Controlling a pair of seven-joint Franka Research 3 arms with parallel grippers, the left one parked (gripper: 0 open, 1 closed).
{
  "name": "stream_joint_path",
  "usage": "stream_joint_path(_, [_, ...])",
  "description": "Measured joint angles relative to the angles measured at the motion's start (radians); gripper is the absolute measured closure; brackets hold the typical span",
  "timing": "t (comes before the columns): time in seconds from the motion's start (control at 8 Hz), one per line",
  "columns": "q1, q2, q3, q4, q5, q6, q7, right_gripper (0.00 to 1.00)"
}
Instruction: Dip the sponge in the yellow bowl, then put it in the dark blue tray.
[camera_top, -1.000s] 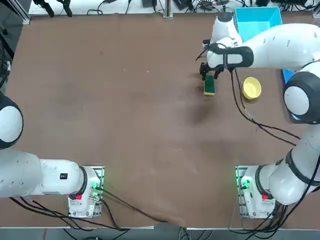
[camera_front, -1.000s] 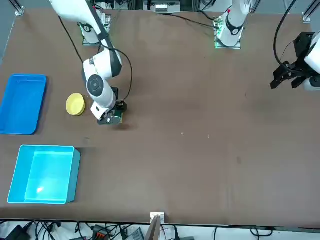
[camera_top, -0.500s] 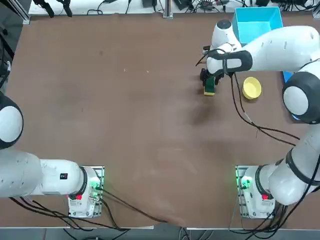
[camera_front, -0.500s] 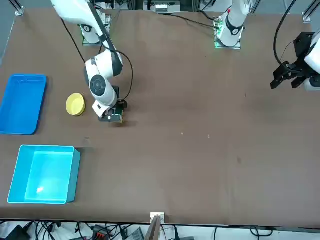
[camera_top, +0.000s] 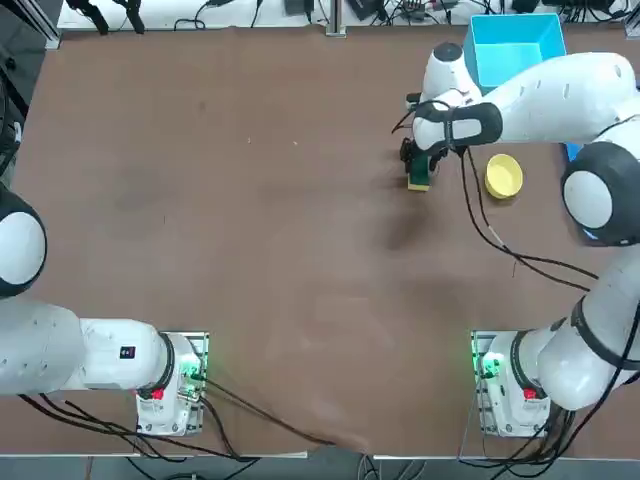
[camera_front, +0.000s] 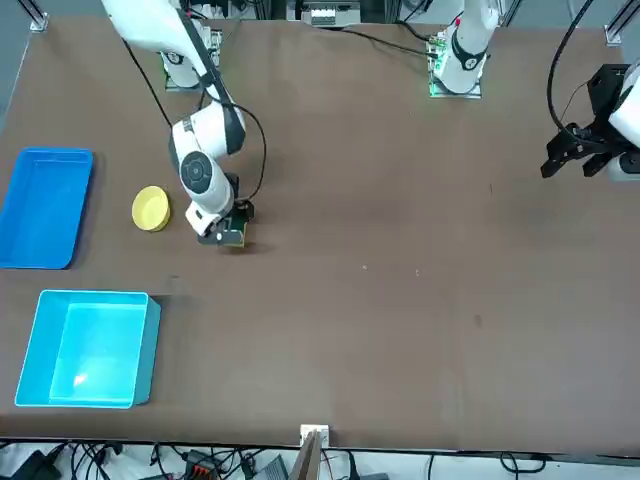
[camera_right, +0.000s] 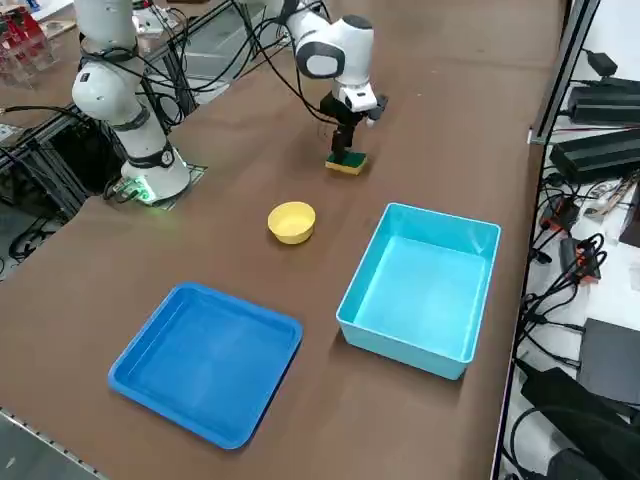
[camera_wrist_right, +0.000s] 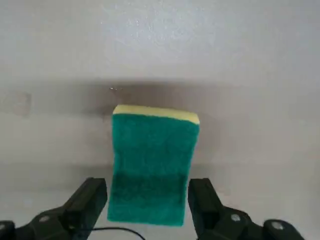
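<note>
Brown tabletop under a green-and-yellow rectangular sponge (camera_wrist_right: 153, 167) — likely light, soft, best taken across its narrow sides — with the right arm's black two-finger gripper (camera_wrist_right: 147, 205) spread around it, not clenched.

top overhead, front facing robot, side diag. down, wrist close-up, all w/ table

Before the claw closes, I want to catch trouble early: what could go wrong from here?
The right claw is open around the sponge, with one finger on each side. The sponge sits slightly askew between them, so closing might twist it or grip it unevenly. The yellow bowl is small, barely wider than the sponge, so a dip slightly off centre could catch its rim and tip it.
</note>
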Motion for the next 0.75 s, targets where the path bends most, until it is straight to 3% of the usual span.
stream_joint_path(0.75, [0.0, 0.034, -0.002, 0.0, 0.0, 0.042, 0.005, 0.01])
